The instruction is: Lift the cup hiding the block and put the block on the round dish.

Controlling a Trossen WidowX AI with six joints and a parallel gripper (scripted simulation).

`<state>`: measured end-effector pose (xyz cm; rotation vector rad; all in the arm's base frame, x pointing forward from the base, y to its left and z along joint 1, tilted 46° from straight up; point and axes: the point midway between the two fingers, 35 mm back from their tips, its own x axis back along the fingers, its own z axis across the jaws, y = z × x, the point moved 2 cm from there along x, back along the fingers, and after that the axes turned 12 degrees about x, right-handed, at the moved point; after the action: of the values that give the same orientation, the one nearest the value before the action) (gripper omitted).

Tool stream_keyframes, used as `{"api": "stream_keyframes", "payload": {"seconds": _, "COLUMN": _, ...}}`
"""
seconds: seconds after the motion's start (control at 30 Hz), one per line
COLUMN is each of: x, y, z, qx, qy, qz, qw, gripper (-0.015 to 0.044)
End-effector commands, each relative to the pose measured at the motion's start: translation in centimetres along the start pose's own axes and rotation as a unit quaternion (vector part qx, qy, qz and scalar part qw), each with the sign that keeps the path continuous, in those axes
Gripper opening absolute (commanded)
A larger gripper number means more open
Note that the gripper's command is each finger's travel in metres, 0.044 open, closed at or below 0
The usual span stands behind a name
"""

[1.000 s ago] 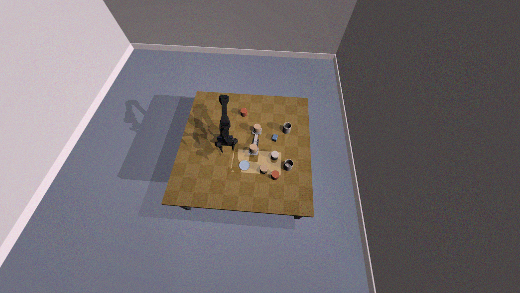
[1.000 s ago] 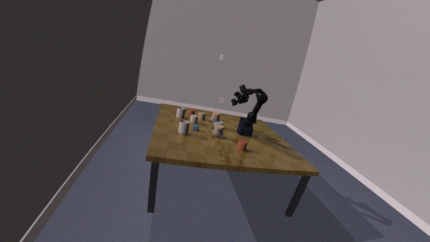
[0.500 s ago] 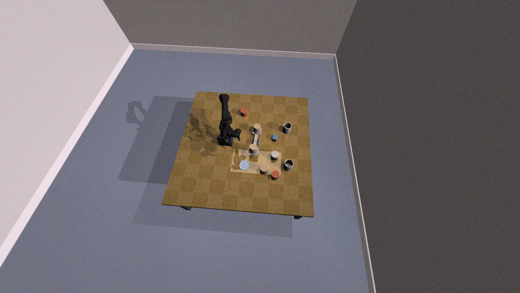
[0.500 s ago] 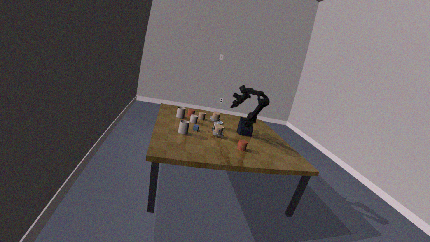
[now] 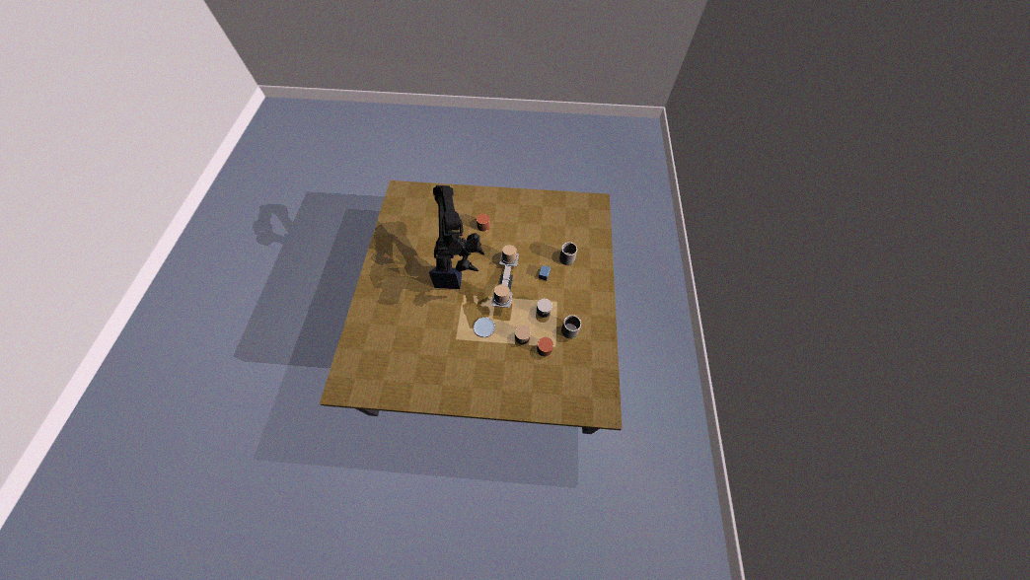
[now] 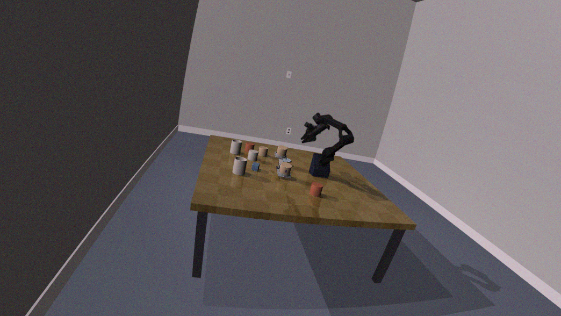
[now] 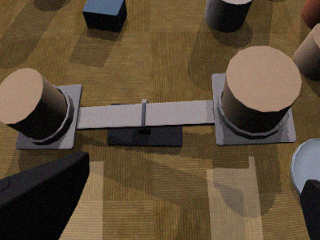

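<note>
Two matching tan cups stand on the pans of the small grey balance (image 5: 506, 276) (image 7: 175, 113). One cup (image 5: 509, 252) (image 6: 285, 169) (image 7: 22, 95) is at the end away from the dish; the other cup (image 5: 501, 293) (image 6: 281, 150) (image 7: 263, 79) is at the dish end. In the wrist view the dish-end pan looks larger, with its shadow set further off, so that end looks higher and the other lower. No block shows under either cup. The pale blue round dish (image 5: 483, 327) (image 6: 287, 160) (image 7: 308, 165) is bare. My gripper (image 5: 479, 259) (image 6: 303, 139) (image 7: 198, 178) is open, empty and high above the table, beside the balance.
A blue block (image 5: 544, 272) (image 6: 256, 166) (image 7: 107, 10) lies beyond the balance. Two tall grey cups (image 5: 568, 253) (image 5: 571, 326), a white cup (image 5: 544, 307), another tan cup (image 5: 522, 333) and a red cup (image 5: 546, 346) stand beyond it. Another red cup (image 5: 482, 222) (image 6: 316, 189) stands apart.
</note>
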<state>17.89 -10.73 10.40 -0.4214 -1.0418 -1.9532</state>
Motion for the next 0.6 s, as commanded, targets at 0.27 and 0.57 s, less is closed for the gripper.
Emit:
{"api": "stream_keyframes", "payload": {"seconds": 0.27, "x": 0.0, "y": 1.3, "z": 2.8, "qx": 0.046, "qy": 0.045, "qz": -0.028, "qw": 0.998, "gripper": 0.0440}}
{"api": "stream_keyframes", "payload": {"seconds": 0.57, "x": -1.8, "y": 2.8, "z": 3.9, "qx": 0.129, "qy": 0.067, "qz": 0.030, "qw": 0.989, "gripper": 0.0440}}
